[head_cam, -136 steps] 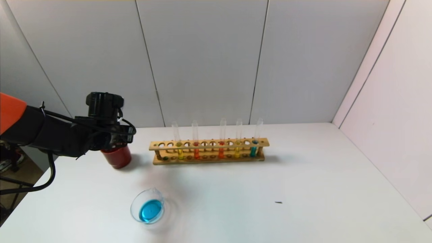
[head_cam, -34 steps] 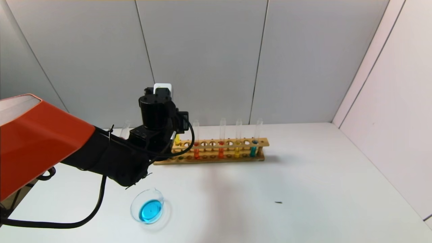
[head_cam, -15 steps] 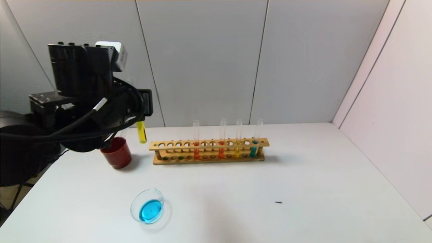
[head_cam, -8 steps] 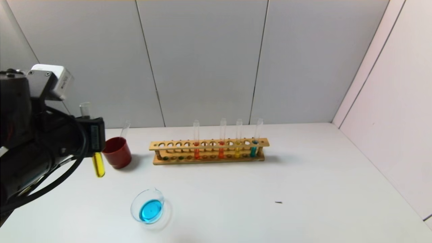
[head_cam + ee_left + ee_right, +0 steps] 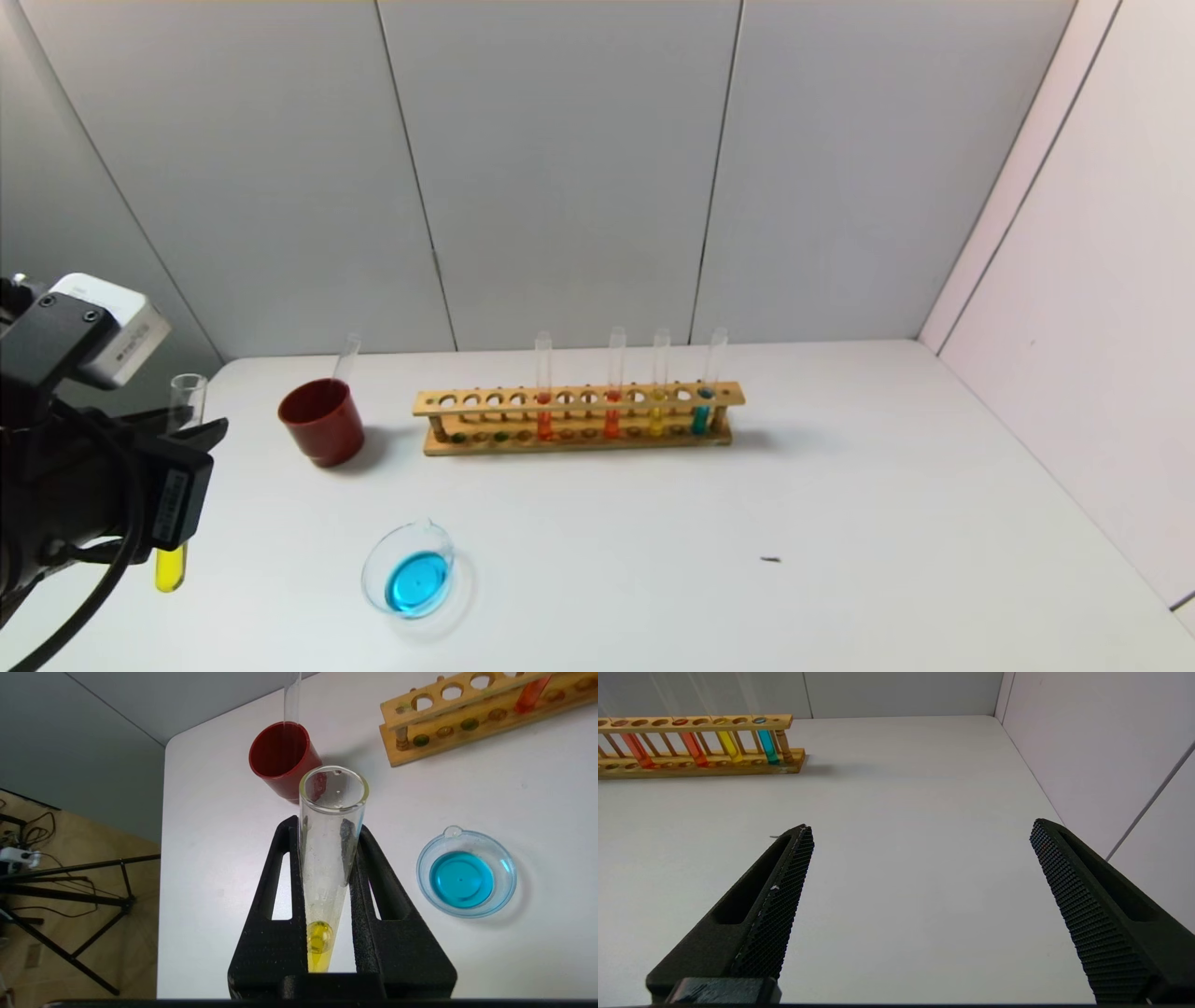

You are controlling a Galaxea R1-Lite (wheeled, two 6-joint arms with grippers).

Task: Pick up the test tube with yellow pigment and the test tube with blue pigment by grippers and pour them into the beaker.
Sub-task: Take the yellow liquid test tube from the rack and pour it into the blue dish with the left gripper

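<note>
A white table stands in a corner of pale grey wall panels; past its left edge the left wrist view shows a wooden floor with a black tripod and cables. The beaker serves as landmark: it sits near the front of the table, clear glass with a pool of blue liquid in it.

The left gripper hovers well to the left of the beaker, over the table's left edge, its two black fingers closed tight on the yellow test tube. The tube hangs upright with its open mouth up and a little lemon-yellow liquid in its rounded bottom, which pokes out below the fingers.

Behind the beaker and to its left stands a dark red cup with an empty glass tube leaning in it. Behind the beaker and to its right runs a wooden rack holding orange, yellow and teal tubes.

The right gripper waits above bare table to the right of the beaker, jaws wide apart and holding nothing
</note>
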